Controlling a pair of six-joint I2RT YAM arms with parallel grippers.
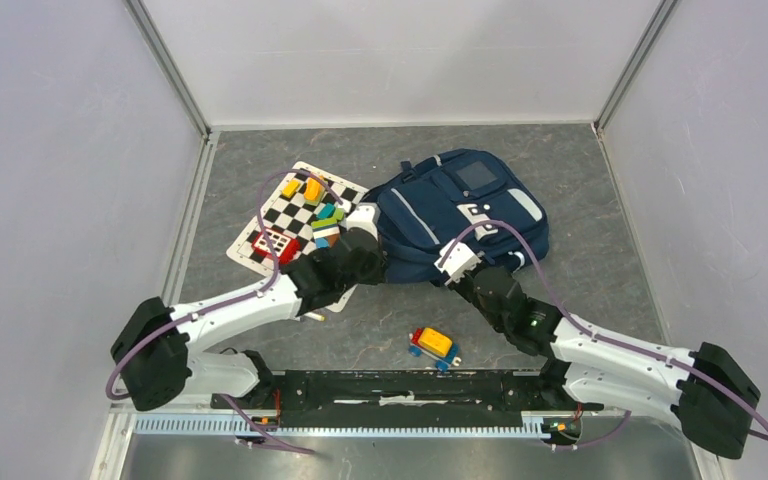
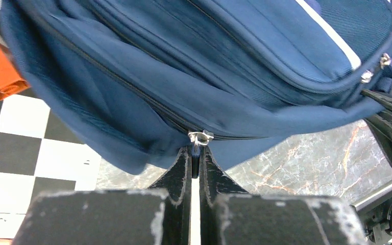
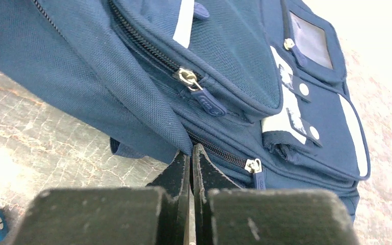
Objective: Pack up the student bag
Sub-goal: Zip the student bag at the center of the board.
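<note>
The student bag [image 1: 460, 215] lies centre-frame in the top view. The left gripper [image 2: 194, 153] is pinched tight on its silver zip pull [image 2: 200, 137]. The right gripper [image 3: 191, 151] seems clamped on the bag's fabric edge. Draw the pull along the zip track while the right braces.

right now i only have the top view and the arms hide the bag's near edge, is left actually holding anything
Observer: Yes. The left wrist view shows the left gripper shut on a zip pull on the student bag.
Operator: and right
Observer: The right gripper is shut on a fold of the bag's fabric beside a zip track. The nearest slider sits off to the side of its fingertips, untouched.
Operator: is left's zip open yet
Observer: It doesn't look so. The zip line running away from the pull appears closed.
</note>
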